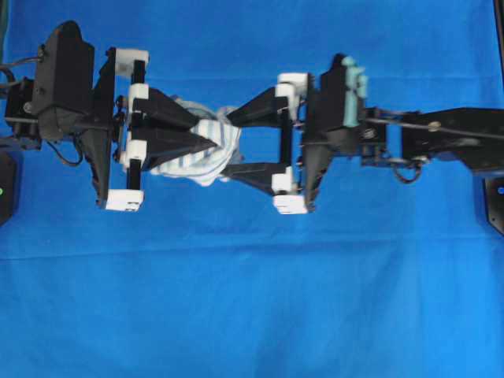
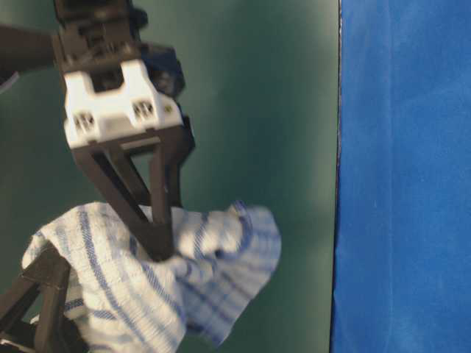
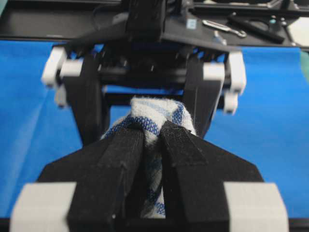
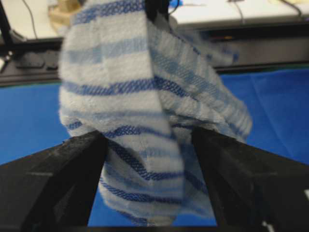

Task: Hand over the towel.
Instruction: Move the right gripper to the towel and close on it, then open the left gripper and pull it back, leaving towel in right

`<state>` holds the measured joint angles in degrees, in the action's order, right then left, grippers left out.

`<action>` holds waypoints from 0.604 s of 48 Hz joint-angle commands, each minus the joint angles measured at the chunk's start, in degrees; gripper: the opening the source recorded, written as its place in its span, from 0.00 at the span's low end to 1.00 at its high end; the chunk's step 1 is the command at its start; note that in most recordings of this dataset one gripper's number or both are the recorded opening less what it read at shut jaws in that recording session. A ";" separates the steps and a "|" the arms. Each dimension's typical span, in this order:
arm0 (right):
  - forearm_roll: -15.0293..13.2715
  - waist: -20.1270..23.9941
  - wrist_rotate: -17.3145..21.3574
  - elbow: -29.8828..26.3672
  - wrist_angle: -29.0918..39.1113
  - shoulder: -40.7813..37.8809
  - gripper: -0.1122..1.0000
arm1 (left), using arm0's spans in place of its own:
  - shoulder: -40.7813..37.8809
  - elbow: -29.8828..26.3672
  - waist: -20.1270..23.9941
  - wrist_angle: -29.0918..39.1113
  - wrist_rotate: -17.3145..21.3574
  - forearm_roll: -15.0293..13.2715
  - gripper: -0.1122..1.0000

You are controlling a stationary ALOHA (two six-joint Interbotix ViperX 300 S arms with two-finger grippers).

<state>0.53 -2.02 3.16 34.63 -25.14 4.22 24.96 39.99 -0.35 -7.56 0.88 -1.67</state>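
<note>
1. Left gripper (image 3: 152,159) is pinched tight on the towel (image 1: 206,150), held in the air.
2. Right gripper (image 1: 236,142) stands wide around the towel, not closed.
3. Remaining, I judge: right closes, left lets go.

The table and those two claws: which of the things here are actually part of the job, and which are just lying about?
Part of the job:
- striped towel
- left gripper, shut on the towel
- right gripper, jaws open around the towel's other end

Just there:
- large blue cloth covering the table
- tools on the black ledge behind, seen from the left wrist
</note>
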 commanded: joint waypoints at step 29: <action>-0.18 -0.18 0.09 -2.37 2.11 0.26 0.20 | 0.09 -0.88 -0.53 -0.97 -0.26 0.09 0.14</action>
<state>0.44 -2.11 3.16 33.57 -22.94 3.69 24.61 40.17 -0.88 -7.65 0.70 -1.76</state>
